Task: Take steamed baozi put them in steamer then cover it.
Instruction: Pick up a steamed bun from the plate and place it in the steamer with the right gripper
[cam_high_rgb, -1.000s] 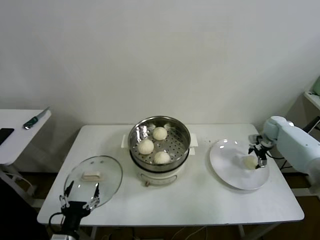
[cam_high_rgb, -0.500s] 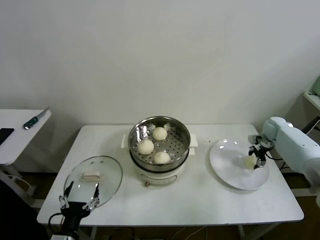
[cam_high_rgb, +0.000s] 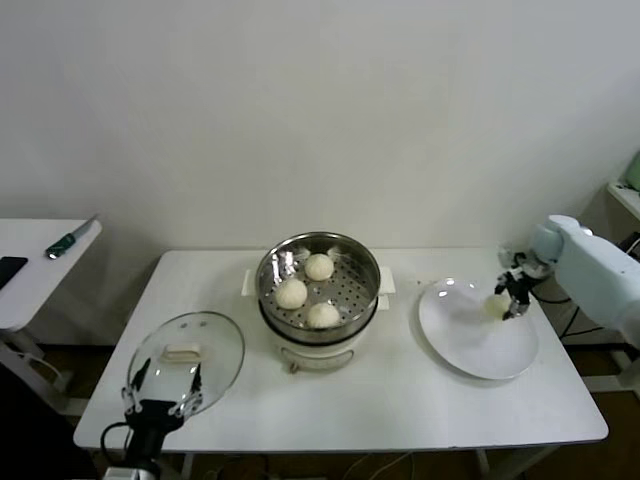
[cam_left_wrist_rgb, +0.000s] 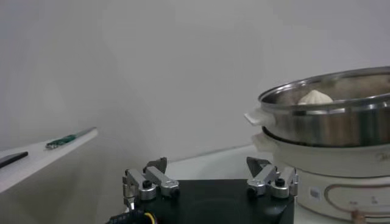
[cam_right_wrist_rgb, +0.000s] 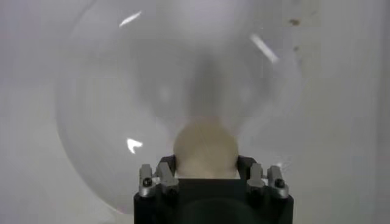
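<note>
Cream-white baozi (cam_high_rgb: 497, 304) sits clamped in the right end effector (cam_high_rgb: 508, 300), above the plate's (cam_high_rgb: 470, 345) right side.

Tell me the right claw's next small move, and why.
Probably lift straight up, then carry toward the steamer. The right claw is shut on the last bun over the plate; three buns already sit in the steamer, and the lid lies aside near the open left claw.

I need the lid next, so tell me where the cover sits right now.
In the head view the cover lies flat on the table's near left corner, to the left of the steamer, with the open left gripper at its near edge.
</note>
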